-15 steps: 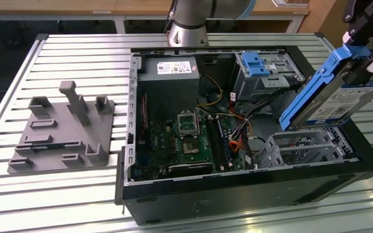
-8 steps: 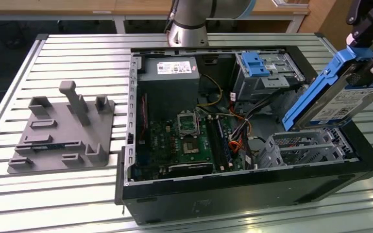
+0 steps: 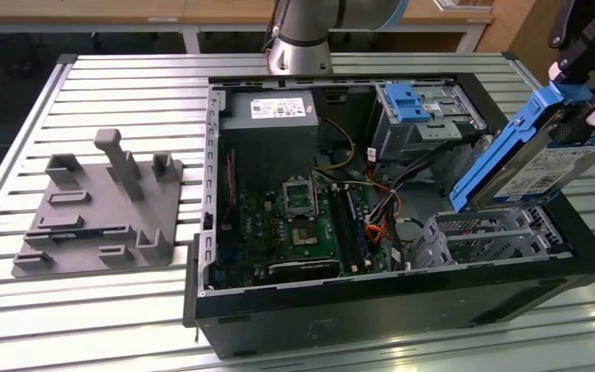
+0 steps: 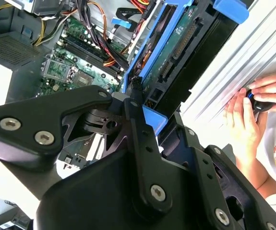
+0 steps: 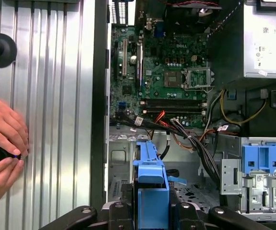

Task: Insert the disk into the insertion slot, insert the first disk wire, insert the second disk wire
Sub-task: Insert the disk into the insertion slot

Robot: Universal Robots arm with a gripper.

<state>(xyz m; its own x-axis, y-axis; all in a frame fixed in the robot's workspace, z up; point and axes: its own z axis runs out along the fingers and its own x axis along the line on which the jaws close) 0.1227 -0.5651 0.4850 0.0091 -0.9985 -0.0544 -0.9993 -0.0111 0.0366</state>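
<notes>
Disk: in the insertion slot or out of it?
Out. The gripper holds the disk tilted above the insertion slot, whose grey cage sits empty in the exterior view.

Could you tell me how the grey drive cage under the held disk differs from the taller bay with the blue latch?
The insertion slot is low, all grey, with perforated walls; the taller bay carries a blue latch on top. In the exterior view the insertion slot sits nearer the camera in the computer case, the taller bay farther back. The disk hangs tilted above the insertion slot, not the taller bay. Both are grey metal.
</notes>
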